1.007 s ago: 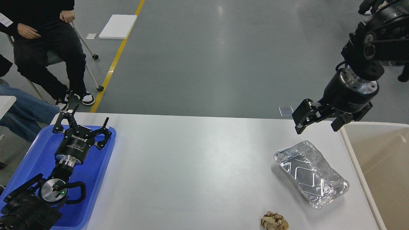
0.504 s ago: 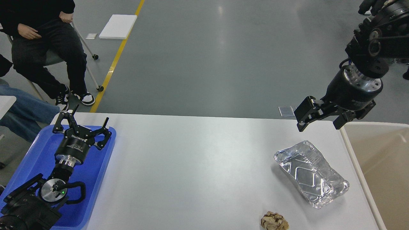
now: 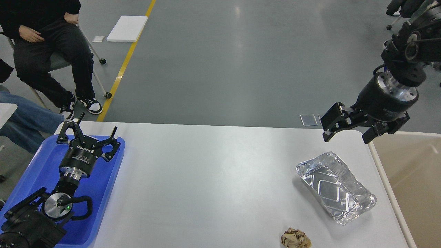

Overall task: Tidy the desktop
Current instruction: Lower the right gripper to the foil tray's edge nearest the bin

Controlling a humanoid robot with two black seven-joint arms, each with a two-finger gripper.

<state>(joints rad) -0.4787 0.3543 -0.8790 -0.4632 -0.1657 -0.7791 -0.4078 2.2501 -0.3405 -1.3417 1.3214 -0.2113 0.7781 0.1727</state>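
Observation:
The white desktop (image 3: 213, 186) fills the middle of the head view. A crumpled foil tray (image 3: 335, 187) lies on its right side. A brown crumpled paper ball (image 3: 295, 238) sits at the front edge, left of the foil tray. My right gripper (image 3: 347, 135) is open and empty, held in the air above the desktop's far right corner, behind the foil tray. My left gripper (image 3: 90, 132) is open and empty over the far end of the blue tray (image 3: 103, 186) at the left.
A beige open bin (image 3: 413, 179) stands against the desktop's right edge. Two seated people (image 3: 44, 51) are beyond the far left corner. A white foam board (image 3: 126, 28) lies on the grey floor.
My right gripper has moved a little to the right, staying open. The left arm and the things on the desktop have not moved.

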